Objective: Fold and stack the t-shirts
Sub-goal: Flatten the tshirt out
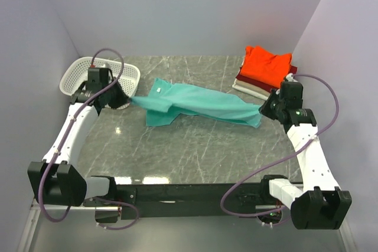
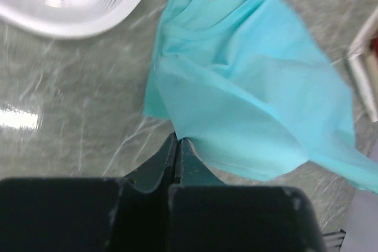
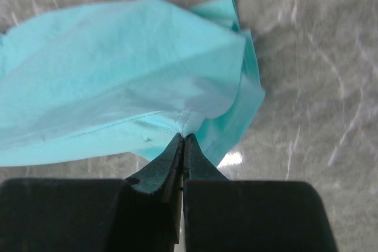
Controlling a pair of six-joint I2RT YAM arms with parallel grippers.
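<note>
The teal t-shirt [image 1: 198,104] hangs stretched between my two grippers above the middle of the table, sagging and partly folded. My left gripper [image 1: 127,100] is shut on its left end; in the left wrist view the jaws [image 2: 177,141] pinch the cloth edge [image 2: 248,98]. My right gripper [image 1: 264,109] is shut on its right end; in the right wrist view the jaws [image 3: 183,138] pinch a seam of the shirt [image 3: 118,81]. A stack of folded t-shirts sits at the back right: orange-red [image 1: 269,64] on top, dark red [image 1: 293,70] and cream [image 1: 251,90] below.
A white plastic mesh basket [image 1: 80,72] stands at the back left, just behind my left gripper; its rim shows in the left wrist view [image 2: 77,4]. The grey marble table [image 1: 189,151] is walled on three sides.
</note>
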